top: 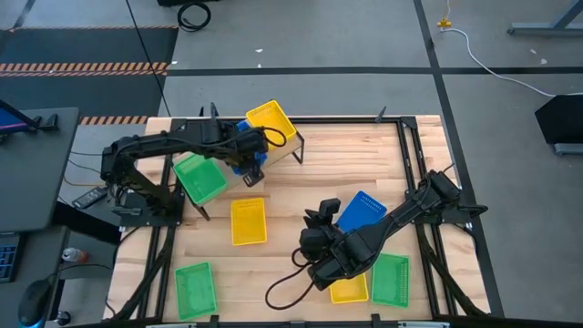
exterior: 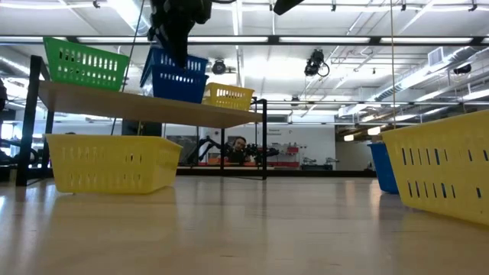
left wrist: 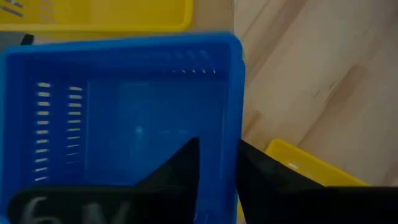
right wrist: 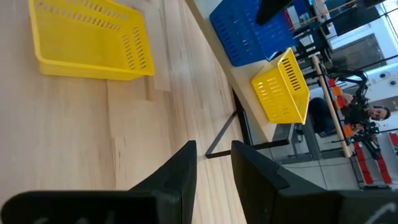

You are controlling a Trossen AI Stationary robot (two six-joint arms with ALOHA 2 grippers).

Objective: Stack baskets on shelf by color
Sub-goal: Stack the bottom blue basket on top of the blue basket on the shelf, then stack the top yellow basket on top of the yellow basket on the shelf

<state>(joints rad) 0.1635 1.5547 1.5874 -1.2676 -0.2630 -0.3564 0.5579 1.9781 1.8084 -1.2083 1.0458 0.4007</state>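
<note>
The shelf [top: 232, 169] stands slantwise at the table's far left. A green basket [top: 200, 178] and a yellow basket [top: 271, 123] rest on it by their bottoms. Between them my left gripper [top: 253, 157] is letting go of a blue basket [left wrist: 124, 118], which shows tilted in the low view [exterior: 176, 76]. On the table lie a yellow basket [top: 248, 221], a green one [top: 194, 290], a blue one [top: 363, 211], another green [top: 390, 278] and a yellow one [top: 349, 290] partly under my right arm. My right gripper [right wrist: 214, 158] is open above the table's middle and touches nothing. My left gripper is part open at the blue basket's side wall [left wrist: 235, 134] near a corner, one finger [left wrist: 180, 168] inside and one [left wrist: 264, 174] outside. It comes from above, pointing down. The basket is stacked with another blue basket; whether its lower corner rests on the shelf plank, I cannot tell.
The table's frame rails [top: 410, 164] run along its right side, and a cable loop [top: 287, 290] lies near the front edge. Bare wood shows between the shelf and the blue basket on the table. A person [exterior: 241, 145] sits in the room beyond.
</note>
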